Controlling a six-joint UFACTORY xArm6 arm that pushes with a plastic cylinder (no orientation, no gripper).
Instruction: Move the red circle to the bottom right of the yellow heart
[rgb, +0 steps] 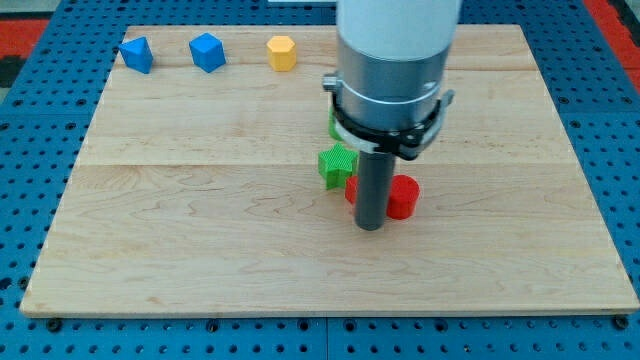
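My tip (370, 226) sits low at frame centre, a bare rod with no hand to open, pressed against the red circle (403, 197) from its left, probably to shove it. No yellow heart shows; the arm may hide it.

My rod (371, 195) hides part of the red circle (403, 196) and a second red block (351, 188) beside it. A green block (332, 122) above shows only an edge; shape unclear.
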